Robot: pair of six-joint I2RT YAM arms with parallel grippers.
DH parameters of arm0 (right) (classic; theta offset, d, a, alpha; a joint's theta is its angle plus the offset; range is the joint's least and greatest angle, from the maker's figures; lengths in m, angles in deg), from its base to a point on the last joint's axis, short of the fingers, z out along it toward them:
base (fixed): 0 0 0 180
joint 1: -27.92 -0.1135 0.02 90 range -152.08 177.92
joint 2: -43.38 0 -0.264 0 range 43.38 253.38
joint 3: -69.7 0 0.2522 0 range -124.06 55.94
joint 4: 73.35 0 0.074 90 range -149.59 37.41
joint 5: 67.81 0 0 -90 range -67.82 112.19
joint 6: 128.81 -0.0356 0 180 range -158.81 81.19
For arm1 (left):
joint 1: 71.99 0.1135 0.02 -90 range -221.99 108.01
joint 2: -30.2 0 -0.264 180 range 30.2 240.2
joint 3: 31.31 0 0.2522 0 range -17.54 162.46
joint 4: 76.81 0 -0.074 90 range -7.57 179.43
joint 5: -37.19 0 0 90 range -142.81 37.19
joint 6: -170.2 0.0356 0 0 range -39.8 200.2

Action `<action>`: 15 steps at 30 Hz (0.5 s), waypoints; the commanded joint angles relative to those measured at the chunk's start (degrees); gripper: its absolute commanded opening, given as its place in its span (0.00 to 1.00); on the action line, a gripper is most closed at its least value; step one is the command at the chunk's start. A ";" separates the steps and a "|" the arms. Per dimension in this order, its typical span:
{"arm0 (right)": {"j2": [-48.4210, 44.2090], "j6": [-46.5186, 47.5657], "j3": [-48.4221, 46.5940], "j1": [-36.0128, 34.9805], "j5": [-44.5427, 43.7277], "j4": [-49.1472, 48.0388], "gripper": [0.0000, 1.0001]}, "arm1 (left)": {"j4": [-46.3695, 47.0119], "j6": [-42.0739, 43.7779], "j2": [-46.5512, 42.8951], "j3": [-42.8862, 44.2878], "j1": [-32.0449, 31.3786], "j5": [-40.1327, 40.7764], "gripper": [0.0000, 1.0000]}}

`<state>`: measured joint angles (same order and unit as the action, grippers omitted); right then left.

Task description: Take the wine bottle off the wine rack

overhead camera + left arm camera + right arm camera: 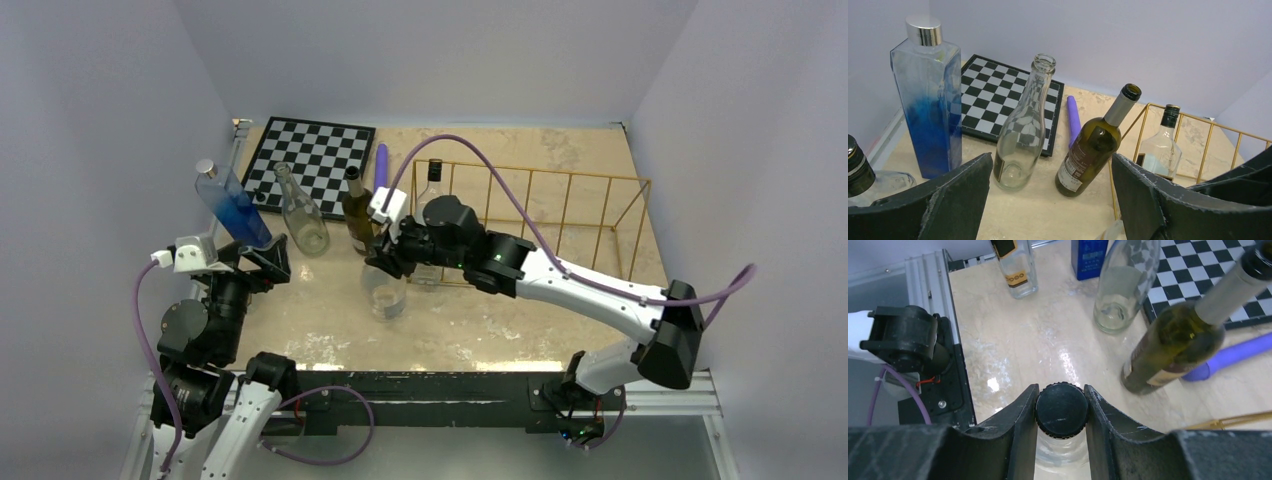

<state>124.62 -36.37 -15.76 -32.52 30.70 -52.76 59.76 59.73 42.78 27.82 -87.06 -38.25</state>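
My right gripper (384, 264) (1061, 409) is shut on the black cap (1061, 410) of a clear wine bottle (385, 294). It holds the bottle upright outside the gold wire wine rack (565, 212), just left of the rack's near left corner. I cannot tell whether its base touches the table. A clear bottle with a black cap (432, 188) (1159, 150) stands in the rack's left end. My left gripper (268, 258) (1050, 210) is open and empty at the left, facing the loose bottles.
An olive-green bottle (357, 212) (1092, 150), a clear open bottle (301, 214) (1022, 135) and a blue square bottle (230, 206) (928, 100) stand left of the rack. A chessboard (310, 154) and a purple stick (381, 165) lie behind. A gold-labelled bottle (1015, 265) stands near my left arm.
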 commanded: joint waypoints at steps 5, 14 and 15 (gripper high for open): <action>5.44 0.65 -10.96 -1.85 -1.11 -15.97 0.07 | 0.93 -0.80 -0.75 -0.19 -0.05 1.17 0.91; 8.09 0.99 -10.63 -2.39 -3.60 -16.65 0.30 | 1.89 0.07 -0.82 -0.88 -0.05 -1.45 0.92; 8.07 0.91 -10.49 -2.40 -3.67 -16.67 0.35 | 1.94 0.14 -0.69 -0.88 -0.05 -1.73 0.92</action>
<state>136.44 -36.09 -21.20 -34.44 28.71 -56.36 59.76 59.75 42.41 27.54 -87.08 -38.25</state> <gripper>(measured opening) 0.371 0.921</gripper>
